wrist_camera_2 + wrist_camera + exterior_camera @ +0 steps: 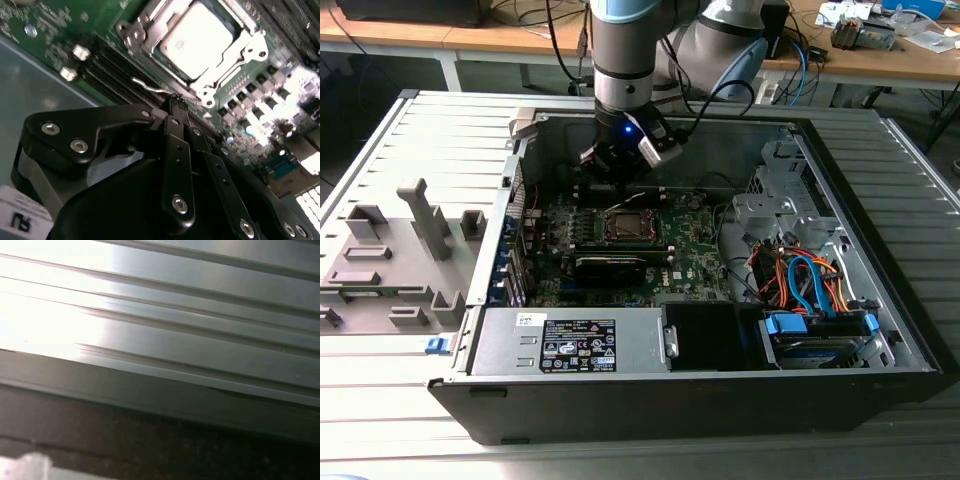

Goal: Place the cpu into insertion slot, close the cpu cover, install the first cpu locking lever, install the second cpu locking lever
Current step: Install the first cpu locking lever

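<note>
Open PC case (880, 330) lying on a ribbed grey table (380, 420), motherboard (695, 255) facing up inside. Arm (625, 50) reaching down into the case from the far side, gripper (620, 172) hanging just past the far edge of the slot (623, 226), about mid-board.

In the second wrist view, cpu (197, 40) already seated in the slot (235, 75), silver-grey top showing through the square opening. Cover (150, 30) lying down flat around it, not standing up. Thin wire lever (150, 88) sticking out beside the cover on the gripper's side, looks raised off the board rather than tucked under a hook, hard to say for sure. Second lever not clear enough to call.

Gripper (175, 102) pinched narrow, black fingers (172, 135) pressed together with the tips right at the lever's end next to the slot corner. Can't tell whether actually touching or gripping the wire, tips cover that spot.

Black card (610, 265) just on the near side of the slot, power supply (570, 340) along the near wall, blue and orange cables (810, 285) at the exterior view's right. Grey plastic fixture (395, 255) on the table at the exterior view's left, well apart from the case
</note>
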